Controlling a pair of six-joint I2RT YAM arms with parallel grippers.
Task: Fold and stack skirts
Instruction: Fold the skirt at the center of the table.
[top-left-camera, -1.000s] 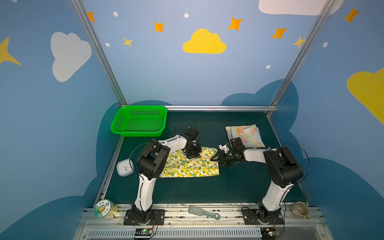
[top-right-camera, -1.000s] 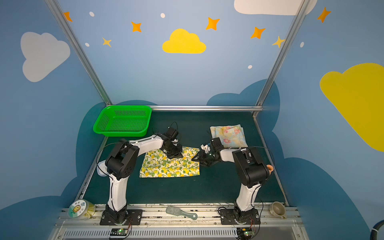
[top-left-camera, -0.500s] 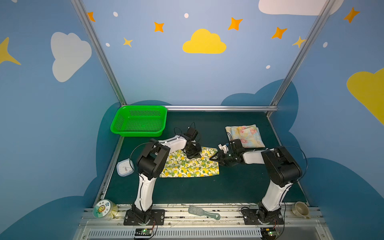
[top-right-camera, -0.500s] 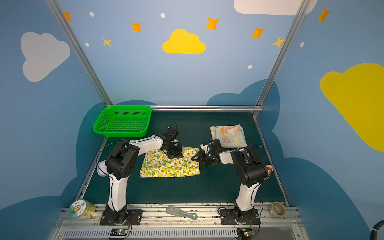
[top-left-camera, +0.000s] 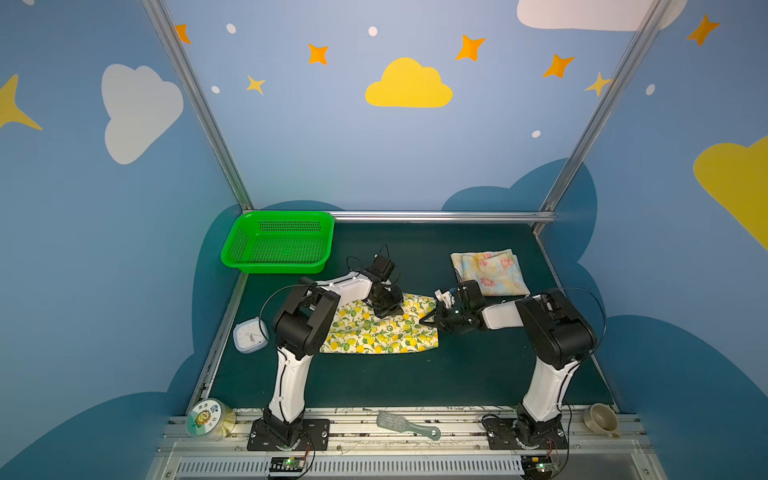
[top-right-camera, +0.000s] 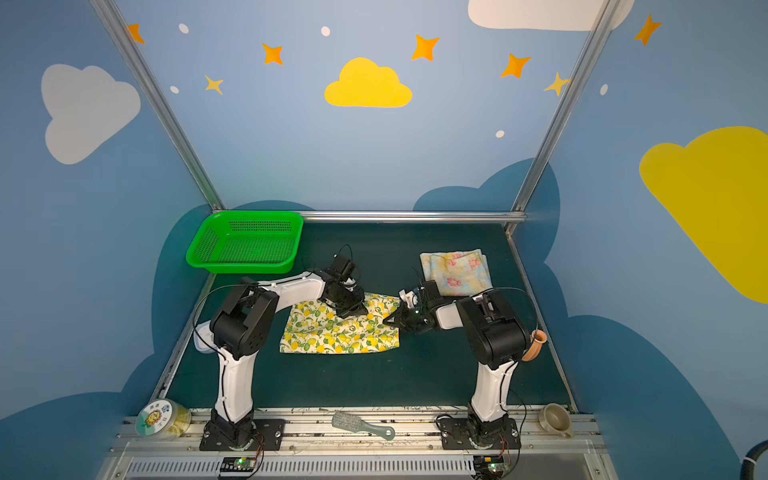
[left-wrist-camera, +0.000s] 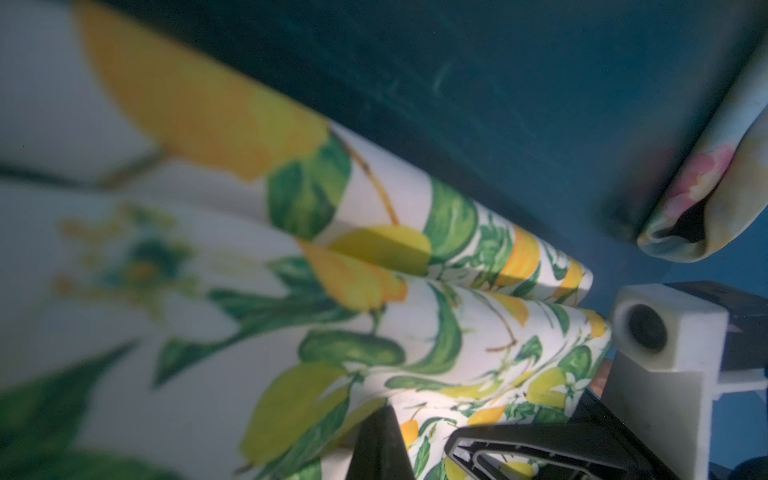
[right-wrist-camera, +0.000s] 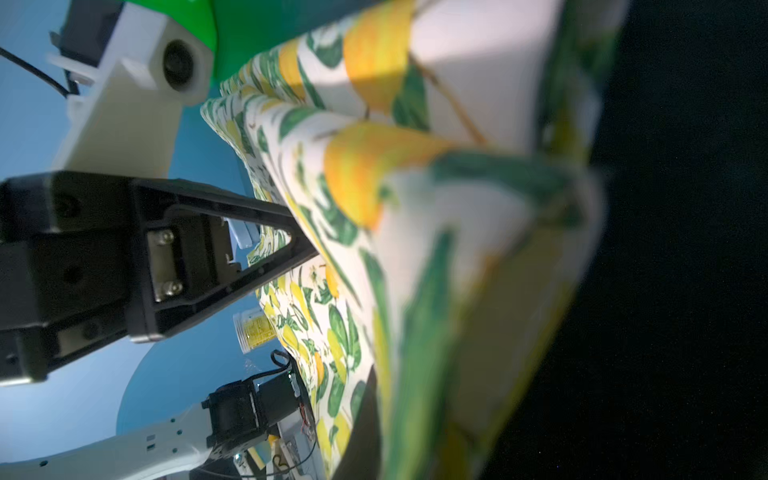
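The floral skirt (top-left-camera: 490, 272) already lay folded at the far right of the table (top-left-camera: 478, 374). The lemon skirt (top-left-camera: 382, 336) was spread in the middle and not yet folded small, so I judged that its folding and the stacking were left to do. The left gripper (top-left-camera: 388, 311) was closed on the far edge of the lemon skirt and the right gripper (top-left-camera: 428, 321) was closed on its right edge, near the far corner; both wrist views showed the cloth pinched up into ridges right at the fingers.
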